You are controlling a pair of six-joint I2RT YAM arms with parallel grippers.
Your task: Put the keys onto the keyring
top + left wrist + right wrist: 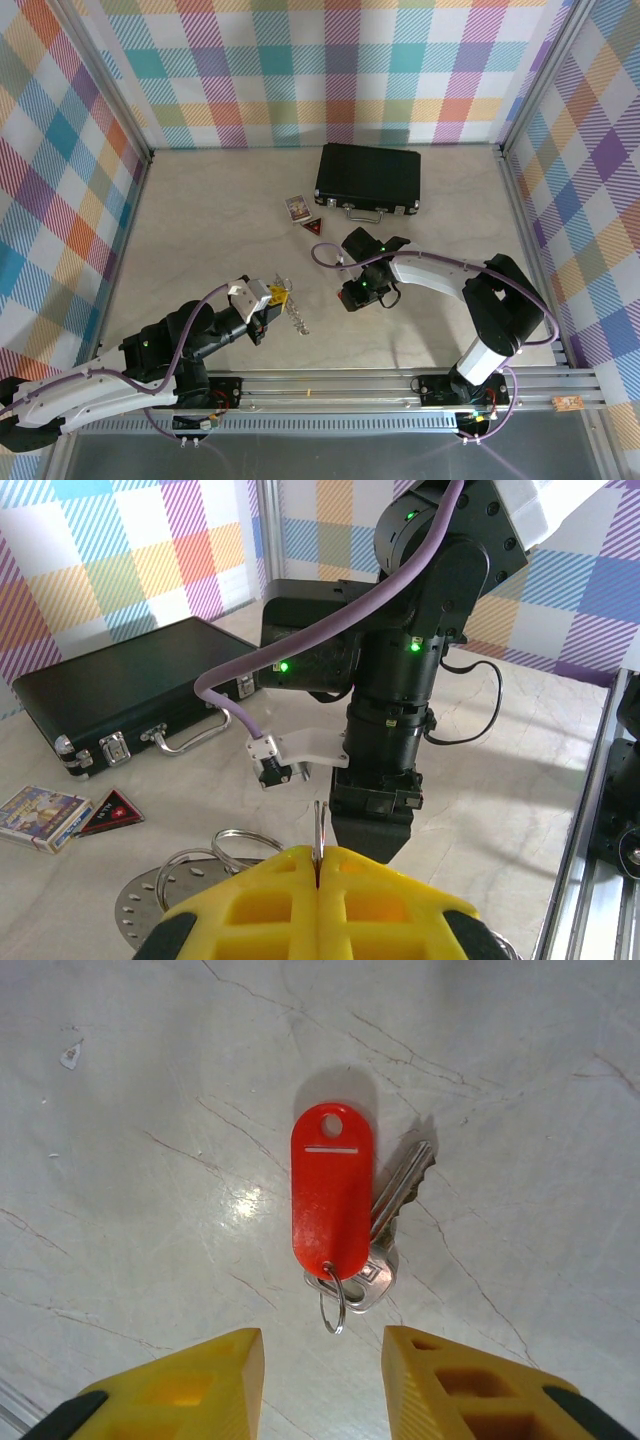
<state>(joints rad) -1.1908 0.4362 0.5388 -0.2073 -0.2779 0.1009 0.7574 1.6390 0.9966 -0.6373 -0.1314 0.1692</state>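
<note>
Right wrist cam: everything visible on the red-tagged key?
The silver metal key with a red oval plastic tag lies flat on the pale marbled table. The tag has a hole and a white slot at one end; it overlaps the key, whose toothed blade sticks out beside it. A small wire ring joins them. The right gripper stands open just short of it, touching nothing.

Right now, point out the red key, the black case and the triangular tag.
red key (pixel 331 1195): right wrist view, middle of its red plastic head.
black case (pixel 140 672): left wrist view, its flat lid.
triangular tag (pixel 112 811): left wrist view, its dark red face.
</note>
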